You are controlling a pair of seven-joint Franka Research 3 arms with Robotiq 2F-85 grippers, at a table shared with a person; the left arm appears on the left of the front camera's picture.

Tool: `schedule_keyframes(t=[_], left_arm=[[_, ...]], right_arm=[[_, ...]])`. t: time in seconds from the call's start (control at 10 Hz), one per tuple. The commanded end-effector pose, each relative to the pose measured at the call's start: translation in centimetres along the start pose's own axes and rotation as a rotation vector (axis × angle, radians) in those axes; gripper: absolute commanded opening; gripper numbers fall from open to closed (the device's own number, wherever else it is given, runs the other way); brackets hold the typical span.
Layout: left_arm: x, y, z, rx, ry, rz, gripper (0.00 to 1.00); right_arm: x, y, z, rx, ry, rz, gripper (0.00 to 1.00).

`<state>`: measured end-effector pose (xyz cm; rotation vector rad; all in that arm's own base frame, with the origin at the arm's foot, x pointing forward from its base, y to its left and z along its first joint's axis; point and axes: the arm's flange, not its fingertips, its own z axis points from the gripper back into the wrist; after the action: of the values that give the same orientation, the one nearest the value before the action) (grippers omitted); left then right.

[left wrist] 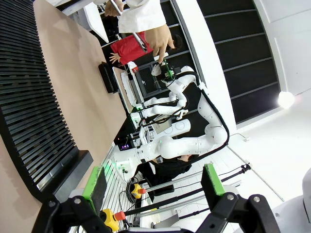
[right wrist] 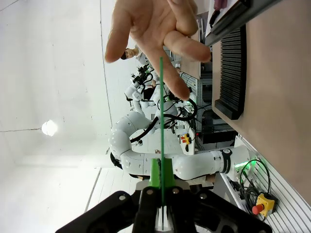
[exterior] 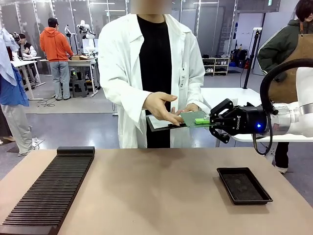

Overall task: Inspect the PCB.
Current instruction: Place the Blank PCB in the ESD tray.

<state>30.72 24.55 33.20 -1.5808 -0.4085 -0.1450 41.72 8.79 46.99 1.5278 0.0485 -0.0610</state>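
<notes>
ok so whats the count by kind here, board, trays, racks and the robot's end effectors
PCB: 1
shallow black tray: 1
black slotted rack: 1
dark clipboard: 1
end effectors: 2, the left end effector and the right end effector
total: 6

left gripper (left wrist: 153,187): jaws wide apart, nothing between
slotted rack (left wrist: 29,97): black, on tan table (left wrist: 73,63)
PCB (left wrist: 168,73): in right gripper's jaws, next to person's hand (left wrist: 160,39)
</notes>
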Motion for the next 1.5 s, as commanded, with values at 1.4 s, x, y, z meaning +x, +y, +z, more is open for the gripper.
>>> schedule_keyframes(t=[1.4], left_arm=[[0.3, -0.5, -0.1, 0.026, 0.003, 0.013, 1.00]], right_arm=[[-0.1, -5.2, 9.1, -0.423, -0.144, 0.112, 0.03]])
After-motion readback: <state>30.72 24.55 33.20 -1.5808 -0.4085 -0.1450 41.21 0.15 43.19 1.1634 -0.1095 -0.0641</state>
